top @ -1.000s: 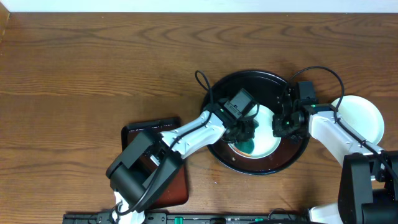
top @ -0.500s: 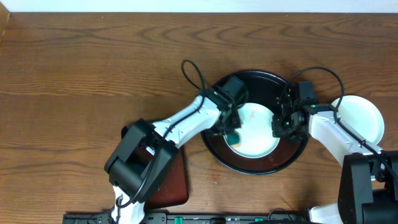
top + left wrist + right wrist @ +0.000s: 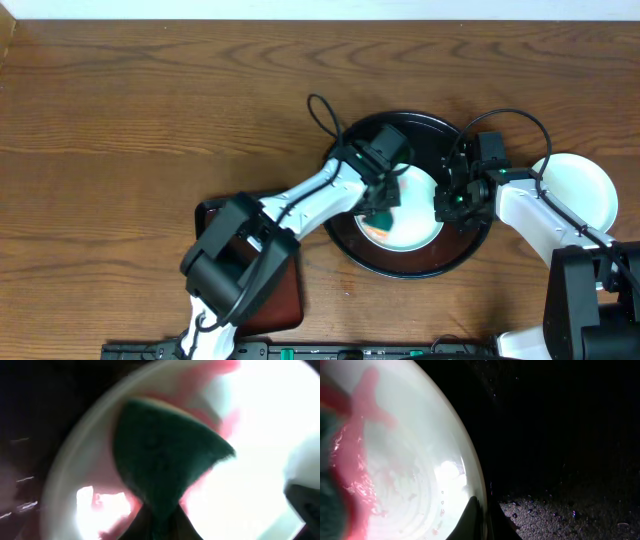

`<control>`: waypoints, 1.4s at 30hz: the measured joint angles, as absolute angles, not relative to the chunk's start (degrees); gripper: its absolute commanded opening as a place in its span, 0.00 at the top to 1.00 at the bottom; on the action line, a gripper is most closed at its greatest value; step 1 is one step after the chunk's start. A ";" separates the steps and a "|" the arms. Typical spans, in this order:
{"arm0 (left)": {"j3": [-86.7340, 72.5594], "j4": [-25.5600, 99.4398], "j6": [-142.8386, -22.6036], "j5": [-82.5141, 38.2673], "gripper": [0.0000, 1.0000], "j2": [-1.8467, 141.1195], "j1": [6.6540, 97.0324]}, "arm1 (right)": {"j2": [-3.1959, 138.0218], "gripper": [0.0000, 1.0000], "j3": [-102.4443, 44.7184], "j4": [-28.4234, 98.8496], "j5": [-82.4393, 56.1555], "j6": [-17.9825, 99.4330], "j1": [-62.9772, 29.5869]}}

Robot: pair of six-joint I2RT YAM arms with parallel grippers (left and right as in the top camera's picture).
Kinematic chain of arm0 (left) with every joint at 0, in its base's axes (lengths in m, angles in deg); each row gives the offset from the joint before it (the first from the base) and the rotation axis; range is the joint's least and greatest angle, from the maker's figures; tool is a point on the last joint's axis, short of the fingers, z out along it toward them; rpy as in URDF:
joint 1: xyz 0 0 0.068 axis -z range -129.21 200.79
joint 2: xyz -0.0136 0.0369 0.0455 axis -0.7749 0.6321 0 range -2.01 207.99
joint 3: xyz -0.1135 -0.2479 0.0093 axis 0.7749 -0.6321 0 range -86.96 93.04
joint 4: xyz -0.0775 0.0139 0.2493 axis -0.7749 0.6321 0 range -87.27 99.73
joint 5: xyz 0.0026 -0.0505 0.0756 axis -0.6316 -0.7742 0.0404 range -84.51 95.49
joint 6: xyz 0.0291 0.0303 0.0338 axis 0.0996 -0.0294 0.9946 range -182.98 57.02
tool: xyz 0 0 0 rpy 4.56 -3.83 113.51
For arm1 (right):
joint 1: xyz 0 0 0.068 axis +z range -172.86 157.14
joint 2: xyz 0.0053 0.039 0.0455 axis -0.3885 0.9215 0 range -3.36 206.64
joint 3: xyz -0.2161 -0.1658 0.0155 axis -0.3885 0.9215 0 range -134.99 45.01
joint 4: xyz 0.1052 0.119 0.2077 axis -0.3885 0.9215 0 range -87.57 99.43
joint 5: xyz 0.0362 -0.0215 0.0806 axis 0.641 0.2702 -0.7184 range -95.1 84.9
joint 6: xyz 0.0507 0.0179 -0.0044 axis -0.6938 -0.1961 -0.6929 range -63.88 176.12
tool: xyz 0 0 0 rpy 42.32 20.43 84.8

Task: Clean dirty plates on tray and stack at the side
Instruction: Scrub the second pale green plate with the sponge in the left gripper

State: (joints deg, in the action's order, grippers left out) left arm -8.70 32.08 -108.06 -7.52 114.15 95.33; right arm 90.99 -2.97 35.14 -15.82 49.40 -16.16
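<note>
A pale mint-white plate (image 3: 415, 225) with red smears lies in the round black tray (image 3: 400, 268). My left gripper (image 3: 385, 205) is shut on a dark green sponge (image 3: 381, 217) that presses on the plate's left part. In the left wrist view the sponge (image 3: 165, 455) covers pink-red smears on the plate (image 3: 260, 435), with the gripper (image 3: 160, 527) at the bottom edge. My right gripper (image 3: 447, 208) is shut on the plate's right rim. In the right wrist view its jaws (image 3: 482, 520) pinch the rim of the smeared plate (image 3: 410, 460) over the wet tray (image 3: 560, 435).
Another white plate (image 3: 578, 190) lies on the wooden table right of the tray, partly under my right arm. A dark brown rectangular tray (image 3: 285, 295) sits at the front left beneath my left arm. Arm cables loop above the black tray.
My left gripper has dragged the sponge from the plate's lower middle to its left side, then slightly up. The right gripper has kept its grip on the rim without moving.
</note>
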 measured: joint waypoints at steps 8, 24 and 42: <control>-8.73 20.95 -107.91 -15.63 0.92 116.46 98.58 | 90.99 0.99 -2.97 35.07 -15.64 49.40 -16.16; -5.99 38.98 -106.45 -13.80 0.93 115.79 94.74 | 90.99 0.99 -2.95 35.16 -15.99 49.40 -15.64; -3.28 45.13 -105.92 -2.12 0.92 115.66 91.50 | 90.99 0.99 -2.82 35.25 -17.44 49.21 -15.09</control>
State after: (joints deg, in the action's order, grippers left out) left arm -3.28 45.13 -105.92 -2.12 115.66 91.50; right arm 90.99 -2.82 35.25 -17.44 49.21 -15.09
